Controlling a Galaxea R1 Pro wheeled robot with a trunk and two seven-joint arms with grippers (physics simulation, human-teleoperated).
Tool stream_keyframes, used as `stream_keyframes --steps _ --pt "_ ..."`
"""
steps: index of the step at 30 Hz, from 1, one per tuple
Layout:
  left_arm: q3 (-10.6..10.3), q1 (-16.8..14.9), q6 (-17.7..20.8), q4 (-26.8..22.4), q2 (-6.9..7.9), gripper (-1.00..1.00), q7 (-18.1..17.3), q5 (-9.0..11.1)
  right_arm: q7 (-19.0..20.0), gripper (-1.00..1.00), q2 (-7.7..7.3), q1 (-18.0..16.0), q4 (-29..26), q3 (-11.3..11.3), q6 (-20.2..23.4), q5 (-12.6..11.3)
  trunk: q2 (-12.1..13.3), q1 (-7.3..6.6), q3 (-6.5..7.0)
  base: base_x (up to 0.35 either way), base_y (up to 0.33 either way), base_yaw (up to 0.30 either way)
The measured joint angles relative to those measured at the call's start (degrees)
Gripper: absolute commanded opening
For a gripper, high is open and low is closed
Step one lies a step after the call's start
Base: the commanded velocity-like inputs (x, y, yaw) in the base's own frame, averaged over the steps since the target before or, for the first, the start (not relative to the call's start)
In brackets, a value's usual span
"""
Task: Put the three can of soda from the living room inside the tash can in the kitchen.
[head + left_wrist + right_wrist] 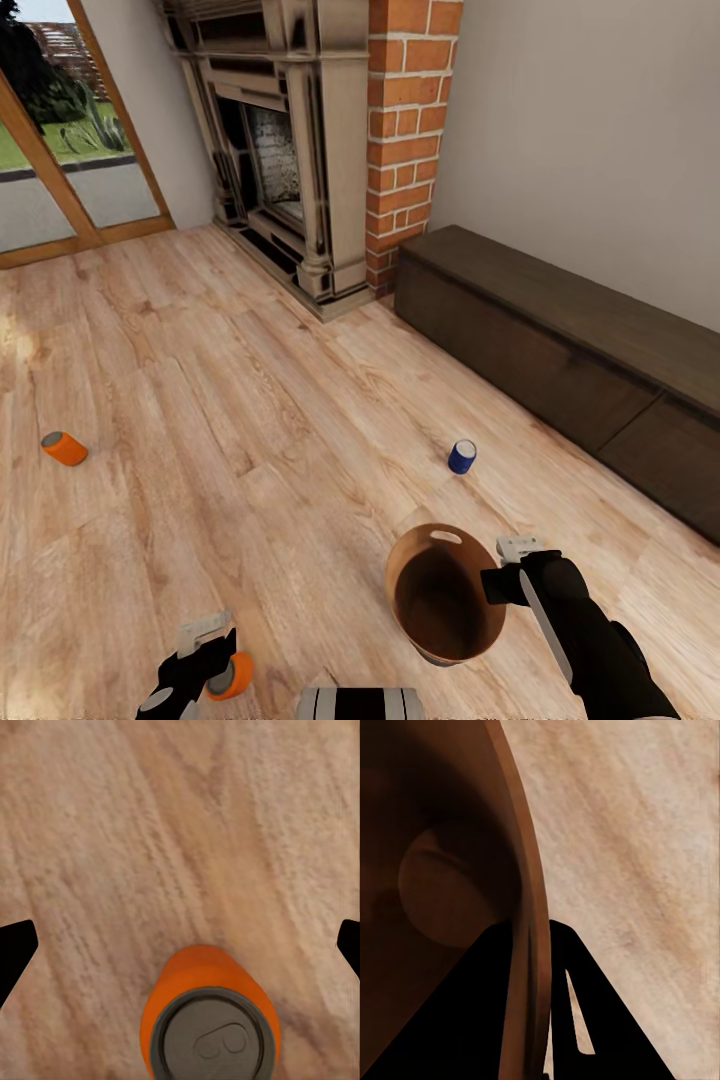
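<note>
Living room, robot facing the red brick fireplace (300,150) at 12 o'clock, with a long dark wood cabinet (560,350) running along the wall from 1 to 3 o'clock. The right gripper (500,580) is clenching the rim of the trash can (440,590), one finger (472,1012) sitting inside the brown wall and the other outside; the bin is hanging above the light wood plank floor (250,400) at about 5 o'clock of the head view. The left gripper (205,660) is sitting with its jaws spread wide, released, its dark fingertips (15,945) standing well apart on either side of an orange soda can (210,1020), which is standing on the floor below the gripper at 7 o'clock, grey top toward the wrist camera. A second orange soda can (64,448) is standing upright at 9 o'clock. The blue soda can (462,456) is standing on the floor just beyond the bin, near the cabinet.
</note>
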Motion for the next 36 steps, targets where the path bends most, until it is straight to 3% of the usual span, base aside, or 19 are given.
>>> stream_keyframes --steps 36 --pt "-0.07 0.0 -0.04 0.0 0.0 1.0 -0.09 0.0 0.0 -1.0 0.0 -0.01 -0.01 0.0 0.0 -0.01 0.0 0.0 -3.02 0.0 0.0 0.0"
